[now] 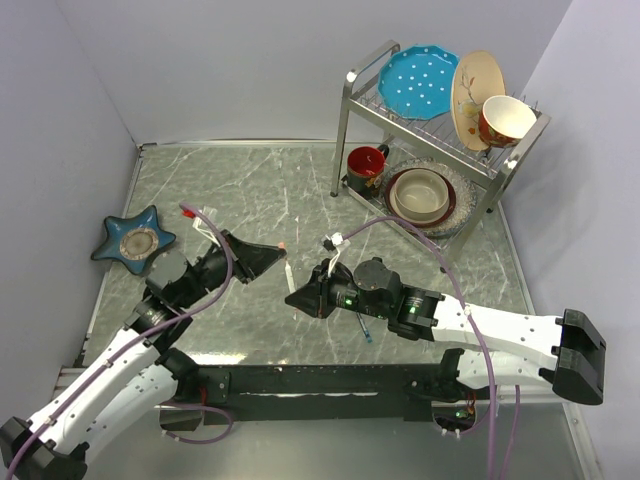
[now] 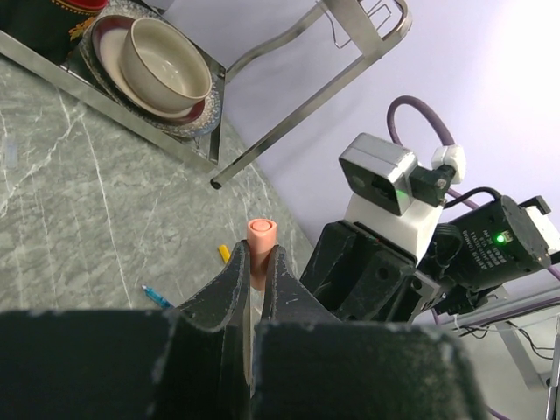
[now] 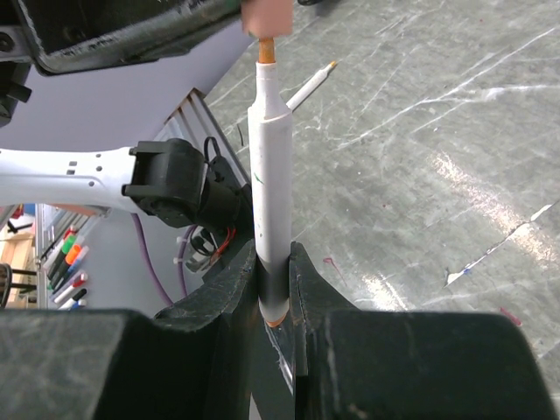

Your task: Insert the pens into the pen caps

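The left pincer (image 2: 260,262) was closed on a salmon-orange pen cap (image 2: 261,234), its closed end standing clear above the fingers and its open mouth facing down. The right pincer (image 3: 273,262) was clamped around the tail of a white pen (image 3: 269,175), with most of the barrel standing free. In the right wrist view the pen's orange tip (image 3: 265,49) sat just at the cap's mouth, both held above the bench (image 1: 250,190).

Both pieces looked light, rigid and smooth. A thin barrel held so far back would probably pivot or slide in the grip if pushed off-axis. The cap, gripped on a short body, could tip the same way. A straight, gentle push looked safest.

A second white pen (image 3: 308,85), a blue-teal pen (image 1: 363,328) and a yellow cap (image 2: 224,254) lay loose on the bench.

The dish rack (image 1: 365,75) carried a blue dotted plate (image 1: 418,80), a floral plate (image 1: 473,95) and a red bowl (image 1: 505,120) on top. Below stood a red mug (image 1: 367,165) and a beige bowl (image 1: 420,192) that showed nothing inside. A blue star dish (image 1: 105,245) held something round that could not be identified.
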Available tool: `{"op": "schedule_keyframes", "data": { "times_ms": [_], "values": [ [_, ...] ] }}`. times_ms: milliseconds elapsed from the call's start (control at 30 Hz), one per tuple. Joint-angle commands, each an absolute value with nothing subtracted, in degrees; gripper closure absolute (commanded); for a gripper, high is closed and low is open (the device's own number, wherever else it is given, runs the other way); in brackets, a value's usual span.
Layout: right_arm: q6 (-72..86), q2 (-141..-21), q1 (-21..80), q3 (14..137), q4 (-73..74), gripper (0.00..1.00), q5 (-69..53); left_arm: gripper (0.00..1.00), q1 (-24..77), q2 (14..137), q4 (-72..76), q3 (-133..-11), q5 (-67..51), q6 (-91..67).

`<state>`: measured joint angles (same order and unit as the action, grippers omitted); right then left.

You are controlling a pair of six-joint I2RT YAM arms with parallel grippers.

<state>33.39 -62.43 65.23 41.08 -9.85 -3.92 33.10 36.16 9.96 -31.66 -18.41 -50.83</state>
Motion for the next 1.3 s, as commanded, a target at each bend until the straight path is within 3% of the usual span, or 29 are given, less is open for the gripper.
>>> {"op": "schedule_keyframes", "data": {
  "times_ms": [0,433,1267],
  "values": [
    [32.87,-61.52,65.21,43.33,-12.22,1.0,-3.6,0.99,33.31,34.81,14.49,-29.45,-19.77,-52.38],
    [30.68,-65.12,64.25,52.37,-4.76,1.0,2.2,0.99,33.31,32.08,14.94,-24.88,-22.5,-52.39],
    [32.08,-68.99,62.93,56.86,-4.92,1.0,-3.6,0.99,33.31,25.75,10.1,-24.79,-19.42,-53.35]
  ]
}}
